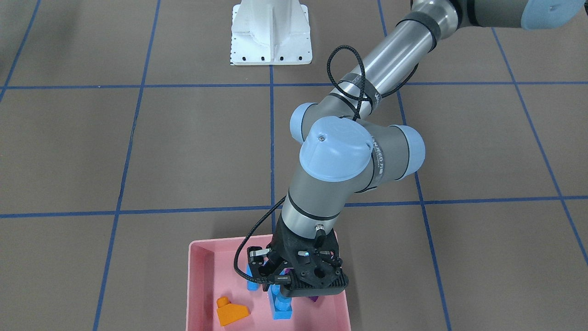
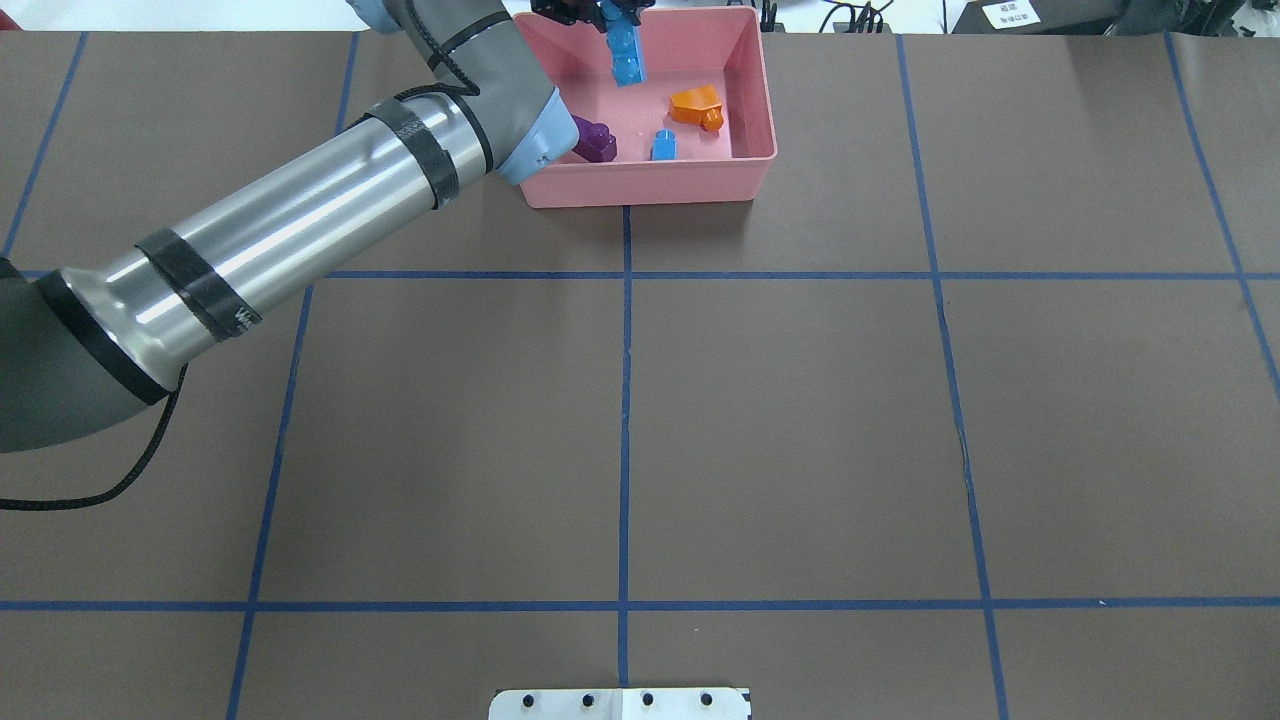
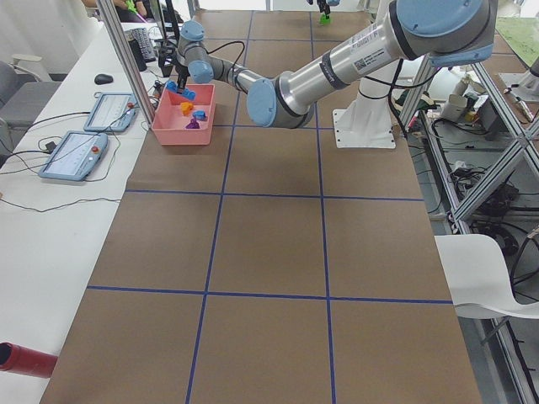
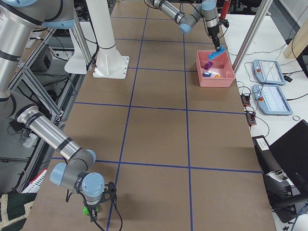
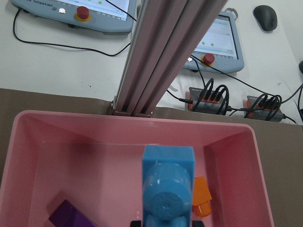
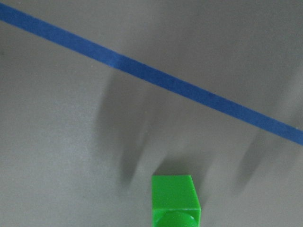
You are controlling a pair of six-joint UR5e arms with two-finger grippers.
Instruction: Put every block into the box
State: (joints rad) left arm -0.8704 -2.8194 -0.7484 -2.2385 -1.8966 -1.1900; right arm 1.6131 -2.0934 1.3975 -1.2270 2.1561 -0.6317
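Note:
My left gripper (image 1: pixel 277 286) is opening to let go of the long blue block (image 2: pixel 627 55), tilted over the far side of the pink box (image 2: pixel 650 185). In the left wrist view the block's (image 5: pixel 168 189) end points at the camera. Inside the box lie the orange sloped block (image 2: pixel 697 105), the small blue block (image 2: pixel 664 146) and the purple block (image 2: pixel 595 140), which the arm partly hides. My right gripper (image 4: pixel 90 207) hangs low at the table's other end. The small green block (image 6: pixel 174 198) sits between its fingers, which are out of frame.
The white robot base (image 1: pixel 271 34) stands at mid-table on the robot's side. An aluminium post (image 5: pixel 161 52) rises just behind the box, with teach pendants (image 4: pixel 267 72) and cables on the white bench beyond. Blue tape lines (image 6: pixel 156 75) cross the brown mat.

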